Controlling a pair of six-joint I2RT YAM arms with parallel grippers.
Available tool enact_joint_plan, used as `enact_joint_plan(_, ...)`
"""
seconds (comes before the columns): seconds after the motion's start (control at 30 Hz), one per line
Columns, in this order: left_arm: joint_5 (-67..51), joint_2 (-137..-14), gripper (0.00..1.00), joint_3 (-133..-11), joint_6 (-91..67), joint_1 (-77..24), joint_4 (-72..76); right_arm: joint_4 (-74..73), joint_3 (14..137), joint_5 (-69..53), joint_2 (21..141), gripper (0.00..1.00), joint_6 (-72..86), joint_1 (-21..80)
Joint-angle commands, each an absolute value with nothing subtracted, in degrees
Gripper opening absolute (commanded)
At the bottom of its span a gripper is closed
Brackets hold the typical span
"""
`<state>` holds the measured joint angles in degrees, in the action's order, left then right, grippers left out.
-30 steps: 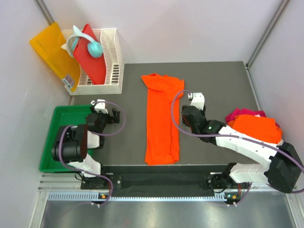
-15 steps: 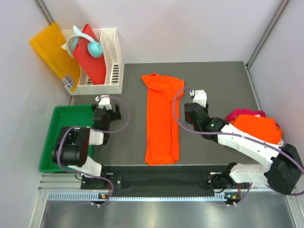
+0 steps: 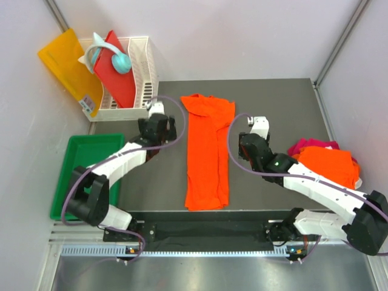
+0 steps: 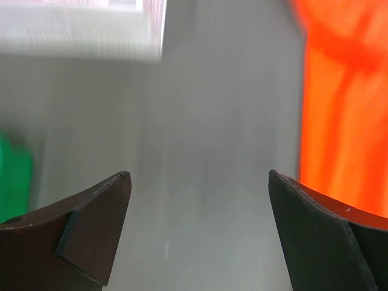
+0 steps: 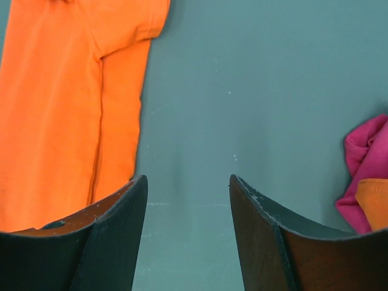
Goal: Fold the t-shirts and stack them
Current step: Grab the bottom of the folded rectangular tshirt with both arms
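Observation:
A bright orange t-shirt (image 3: pixel 208 151), folded into a long strip, lies flat in the middle of the dark table (image 3: pixel 279 103). My left gripper (image 3: pixel 159 114) hovers just left of its upper end, open wide over bare table; the left wrist view shows the left gripper (image 4: pixel 199 176) empty, with the shirt (image 4: pixel 342 109) to its right. My right gripper (image 3: pixel 258 124) is right of the shirt, open and empty, apart from the cloth; in its wrist view the right gripper (image 5: pixel 188 179) is over bare table, the shirt (image 5: pixel 66 109) at left. At the right edge another orange t-shirt (image 3: pixel 327 163) lies bunched on a magenta one (image 3: pixel 312 145).
A white basket (image 3: pixel 145 91) holding a red board (image 3: pixel 115 73) stands at the back left, close behind my left gripper. A yellow-orange sheet (image 3: pixel 66 66) leans on the wall. A green tray (image 3: pixel 73 176) sits at the left of the table.
My left arm has swung from over the green tray toward the back, ending beside the shirt's upper left. The right gripper has drifted slightly right. The shirt has not moved.

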<state>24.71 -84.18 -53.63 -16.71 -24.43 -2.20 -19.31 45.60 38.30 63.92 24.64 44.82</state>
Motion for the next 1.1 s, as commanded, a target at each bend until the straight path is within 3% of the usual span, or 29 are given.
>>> enact_joint_plan(0.0, 30.3, -72.9, 0.99, -46.3, -25.7, -27.3, -14.0, -17.7, 44.6, 38.6, 62.1, 0.57, 26.2, 44.2)
enact_joint_plan(0.13, 38.0, -70.2, 0.99, -48.7, -24.5, -31.7, -21.9, -17.4, 44.0, 38.5, 62.5, 0.56, 26.6, 44.4)
enact_joint_plan(0.3, 54.6, -82.4, 0.99, -59.4, -28.7, -41.7, -40.1, -17.7, 44.5, 39.6, 63.3, 0.56, 26.5, 44.6)
enact_joint_plan(0.4, 69.3, -88.7, 0.99, -64.9, -55.2, -44.2, -62.2, -18.0, 44.7, 41.1, 63.0, 0.56, 26.0, 44.7)
enact_joint_plan(0.43, 70.5, -90.4, 0.99, -66.4, -80.3, -44.2, -82.1, -18.2, 44.8, 41.4, 62.8, 0.56, 25.8, 44.7)
enact_joint_plan(0.47, 70.3, -93.5, 0.99, -67.6, -90.9, -43.7, -86.4, -18.5, 44.7, 41.5, 62.7, 0.56, 25.9, 44.6)
enact_joint_plan(0.53, 64.7, -94.2, 0.97, -67.9, -87.4, -43.2, -83.6, -19.0, 44.4, 41.4, 62.0, 0.56, 26.4, 44.8)
enact_joint_plan(0.7, 57.2, -87.6, 0.87, -62.8, -71.3, -56.5, -64.5, -19.8, 41.3, 38.7, 58.3, 0.56, 27.0, 45.9)
enact_joint_plan(0.8, 51.8, -85.6, 0.85, -61.4, -69.4, -60.7, -58.7, -19.7, 38.8, 36.1, 55.5, 0.56, 27.6, 46.1)
enact_joint_plan(0.97, 40.9, -83.5, 0.64, -57.4, -65.3, -66.3, -49.7, -19.9, 36.0, 31.4, 53.7, 0.56, 28.6, 46.4)
enact_joint_plan(1.07, 36.7, -80.3, 0.64, -52.3, -64.1, -68.5, -42.5, -20.6, 34.6, 31.0, 53.9, 0.55, 30.3, 47.2)
